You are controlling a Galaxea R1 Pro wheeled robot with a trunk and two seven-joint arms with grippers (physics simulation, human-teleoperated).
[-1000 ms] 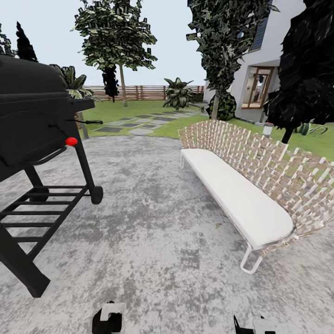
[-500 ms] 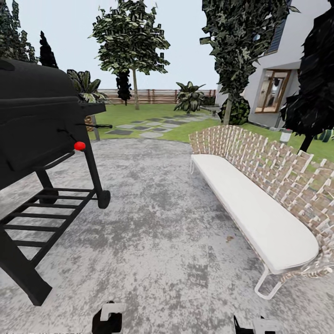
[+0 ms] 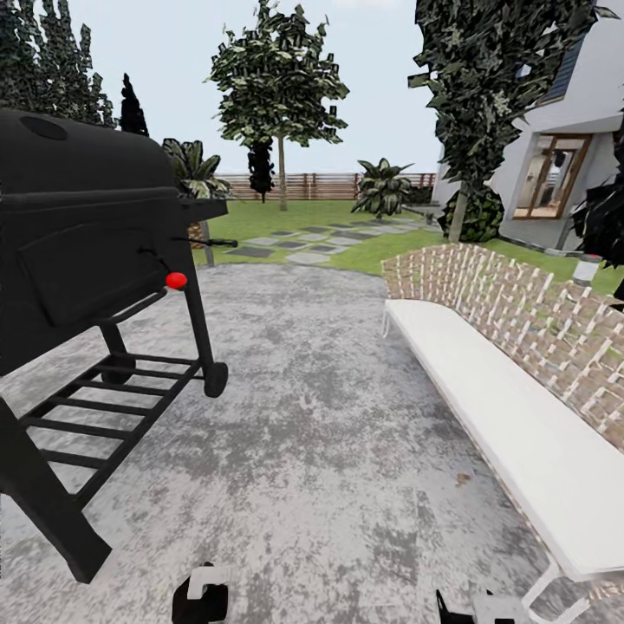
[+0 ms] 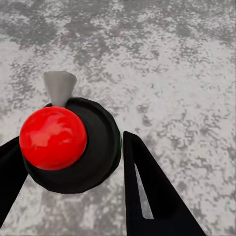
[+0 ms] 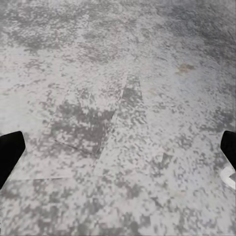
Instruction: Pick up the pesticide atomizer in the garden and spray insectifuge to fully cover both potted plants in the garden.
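Patio stage, task barely begun: black grill (image 3: 78, 286) near left, white bench (image 3: 511, 416) right; garden (image 3: 286, 217) lawn far ahead, atomizer and a potted plant in view. Left gripper (image 4: 73, 162) straddles the red-knobbed dark atomizer, grip uncertain; right gripper (image 5: 118, 152) spread wide, empty

The robot's left arm (image 3: 201, 594) ends in a black block with a white piece on top, low in the head view. Its right arm (image 3: 478, 607) looks the same, black with white. In the left wrist view, 2 black pointed fingers (image 4: 147, 187) stick out. The right wrist view shows 2 black fingertips (image 5: 10, 152) at the edges, far apart.
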